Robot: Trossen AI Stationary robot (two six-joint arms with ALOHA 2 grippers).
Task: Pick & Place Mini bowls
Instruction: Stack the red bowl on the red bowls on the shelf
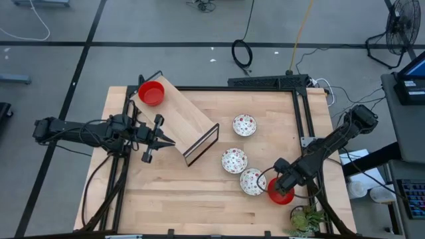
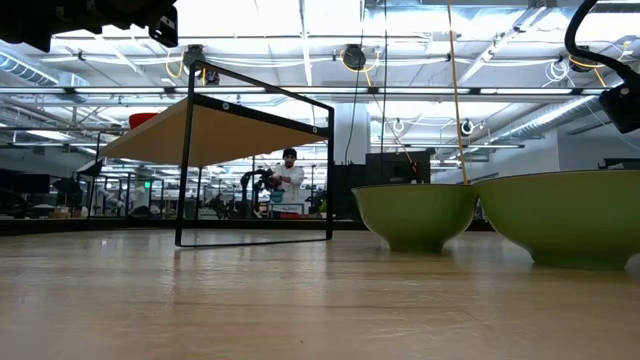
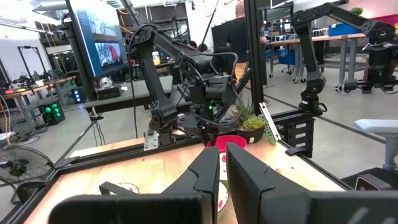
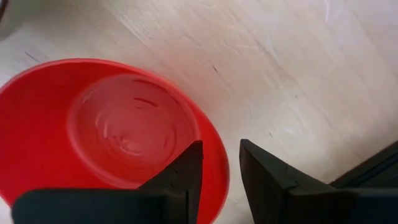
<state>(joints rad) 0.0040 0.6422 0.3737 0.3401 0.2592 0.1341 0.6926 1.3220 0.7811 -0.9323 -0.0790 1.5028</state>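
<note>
Level view across the wooden desk (image 2: 250,300), whose grain fills the lower half of the frame. At left stands a black metal-framed rack (image 2: 255,165) carrying a tilted wooden board (image 2: 215,130); a small red object (image 2: 141,120) shows at the board's far left edge. At right, two bowls that appear green from this side, the nearer bowl (image 2: 565,215) cut by the frame edge and the farther bowl (image 2: 415,213) just beside it, rest on the desk. Dark arm parts (image 2: 90,20) enter at top left, and another dark arm part (image 2: 610,70) enters at top right. Beyond the desk, a person (image 2: 288,180) stands in a lit workshop under ceiling trusses; a yellow cable (image 2: 457,90) hangs down.
</note>
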